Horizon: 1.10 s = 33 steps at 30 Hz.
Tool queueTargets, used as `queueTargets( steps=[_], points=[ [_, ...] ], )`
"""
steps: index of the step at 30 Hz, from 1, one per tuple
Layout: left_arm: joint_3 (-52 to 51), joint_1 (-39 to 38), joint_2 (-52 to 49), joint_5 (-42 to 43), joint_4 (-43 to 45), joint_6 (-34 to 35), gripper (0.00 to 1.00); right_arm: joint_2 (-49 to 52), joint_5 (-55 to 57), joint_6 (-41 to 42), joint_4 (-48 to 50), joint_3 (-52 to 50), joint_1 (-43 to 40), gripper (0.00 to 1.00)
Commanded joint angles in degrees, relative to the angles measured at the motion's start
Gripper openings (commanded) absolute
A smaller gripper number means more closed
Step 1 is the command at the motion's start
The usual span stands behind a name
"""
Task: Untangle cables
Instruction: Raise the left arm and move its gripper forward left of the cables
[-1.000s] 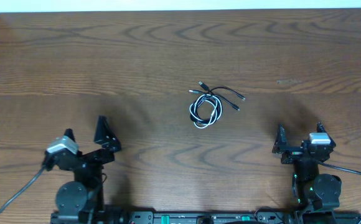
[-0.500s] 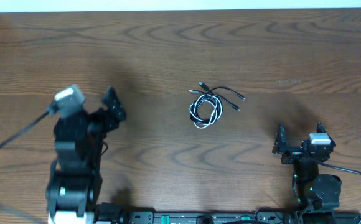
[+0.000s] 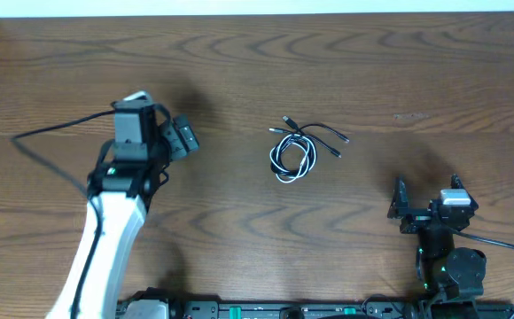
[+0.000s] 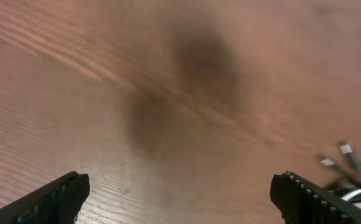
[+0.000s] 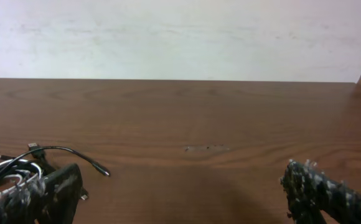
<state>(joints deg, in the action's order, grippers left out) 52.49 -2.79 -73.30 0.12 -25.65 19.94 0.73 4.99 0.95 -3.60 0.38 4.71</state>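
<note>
So the thing your next move hangs on is which side the cables [image 3: 297, 151] sit relative to each arm. They're bunched in one small knot near the middle of the table [image 3: 416, 71]: a tight white-and-black coil on the near side, with loose black ends and their plugs fanning out toward the far right. Your left gripper [image 3: 189, 137] is out over the wood with its jaws spread wide and nothing in them. The knot is off to its right at about the same depth, and the fingers point roughly that way. In the left wrist view the plugs only just peek in at the lower right edge [image 4: 348, 180], so I'd say you aren't lined up on them yet. Your right gripper [image 3: 425, 197] is parked back near its base, also wide open and empty, and it sees the bundle low on its left [image 5: 25, 165]. My read is the left arm is the nearer one, so swing it right onto the coil and leave the loose plug ends for the right arm.
</note>
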Motion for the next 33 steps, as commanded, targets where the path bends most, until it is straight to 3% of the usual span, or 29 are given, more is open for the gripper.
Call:
queueTargets(
  steps=[1, 13, 14, 15, 16, 17, 18, 20, 22, 26, 27, 33],
  points=[
    [1.07, -0.07, -4.11, 0.33, 0.02, -2.29, 0.98, -0.20, 0.83, -0.61, -0.09, -0.07, 0.00, 0.99],
    [1.07, -0.20, -12.15, 0.96, 5.60, -2.10, 0.98, -0.20, 0.83, -0.61, -0.09, -0.07, 0.00, 0.99],
    [1.05, -0.20, -12.48, 0.96, 5.73, -2.10, 0.95, -0.20, 0.83, -0.61, -0.09, -0.07, 0.00, 0.99],
    [1.05, -0.20, -12.83, 0.96, 6.14, -2.10, 0.75, -0.20, 0.83, -0.61, -0.09, -0.07, 0.00, 0.99],
    [1.05, -0.20, -13.16, 0.96, 6.71, -2.12, 0.43, -0.20, 0.83, -0.61, -0.07, -0.07, 0.00, 0.99],
    [1.05, -0.20, -13.46, 0.96, 7.23, -2.14, 0.19, -0.20, 0.83, -0.61, -0.09, -0.07, 0.00, 0.99],
    [1.05, -0.20, -13.66, 0.96, 7.45, -2.34, 0.07, -0.20, 0.83, -0.61, -0.07, -0.07, 0.00, 0.99],
    [1.05, -0.20, -13.99, 0.96, 7.80, -2.32, 0.07, -0.20, 0.83, -0.61, -0.09, -0.07, 0.00, 0.99],
    [1.05, -0.20, -14.03, 0.98, 7.78, -2.23, 0.11, -0.20, 0.83, -0.61, -0.09, -0.07, 0.00, 0.99],
    [0.98, -0.17, -14.03, 0.96, 7.48, -2.10, 0.75, -0.20, 0.83, -0.61, -0.09, -0.07, 0.00, 0.99],
    [0.98, -0.17, -14.03, 0.94, 7.50, -2.10, 0.96, -0.20, 0.83, -0.61, -0.09, -0.07, 0.00, 0.99],
    [0.98, -0.17, -14.03, 0.96, 7.52, -2.10, 0.98, -0.20, 0.83, -0.61, -0.09, -0.07, 0.00, 0.99]
  ],
)
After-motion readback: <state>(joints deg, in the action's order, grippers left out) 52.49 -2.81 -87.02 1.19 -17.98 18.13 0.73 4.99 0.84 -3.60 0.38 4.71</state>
